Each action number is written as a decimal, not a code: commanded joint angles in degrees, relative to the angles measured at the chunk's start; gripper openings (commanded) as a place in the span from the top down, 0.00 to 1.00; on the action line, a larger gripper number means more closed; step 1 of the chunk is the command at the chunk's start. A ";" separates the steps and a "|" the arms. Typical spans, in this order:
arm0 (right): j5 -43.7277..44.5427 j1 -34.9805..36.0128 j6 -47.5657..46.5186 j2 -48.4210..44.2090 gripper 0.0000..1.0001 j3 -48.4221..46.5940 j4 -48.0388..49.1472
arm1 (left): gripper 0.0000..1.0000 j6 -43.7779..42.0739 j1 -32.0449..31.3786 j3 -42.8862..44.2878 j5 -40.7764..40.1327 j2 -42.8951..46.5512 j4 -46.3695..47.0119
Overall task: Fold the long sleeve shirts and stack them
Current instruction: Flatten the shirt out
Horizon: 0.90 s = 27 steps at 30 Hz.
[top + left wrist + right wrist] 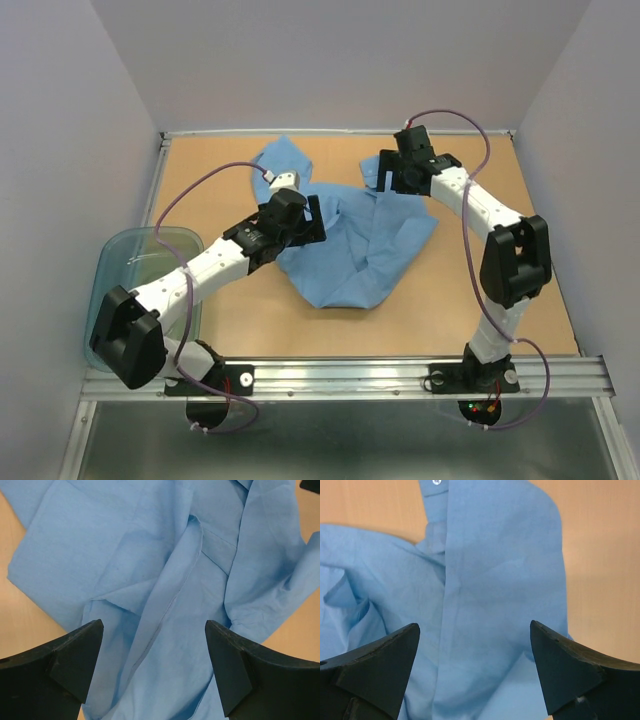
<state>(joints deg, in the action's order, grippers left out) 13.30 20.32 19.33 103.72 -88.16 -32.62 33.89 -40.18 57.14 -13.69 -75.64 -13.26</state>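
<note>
Top external: tub (137, 262) left of shirt (352, 262), apart.

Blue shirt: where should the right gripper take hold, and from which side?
Probably the rounded flap edge of the shirt, coming from the bare table side with the open right gripper: that edge lies flat and exposed, while the middle is bunched.

Overhead view looks down; both wrist views close over shirt (345, 255).
</note>
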 commanded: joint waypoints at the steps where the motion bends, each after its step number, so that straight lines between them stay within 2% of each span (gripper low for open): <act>1: 2.34 -0.63 0.79 5.69 0.04 -8.60 2.39 | 0.05 -2.34 -1.65 1.57 -1.60 -1.44 -2.47; 10: 5.06 -0.72 1.41 15.45 0.06 -13.97 2.47 | 0.05 -0.41 -2.09 -3.79 -2.22 3.20 -6.52; 16: 5.33 -0.72 1.32 16.86 0.07 -14.15 2.83 | 0.05 1.96 -2.80 -6.08 -1.95 7.16 -9.76; 27: 3.58 -0.72 1.58 14.85 0.13 -11.43 3.35 | 0.06 7.15 -3.41 -9.42 0.51 9.10 -9.60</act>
<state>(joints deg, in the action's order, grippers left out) 16.91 19.86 20.18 120.53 -98.85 -31.51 38.26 -43.07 48.88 -13.37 -68.31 -22.55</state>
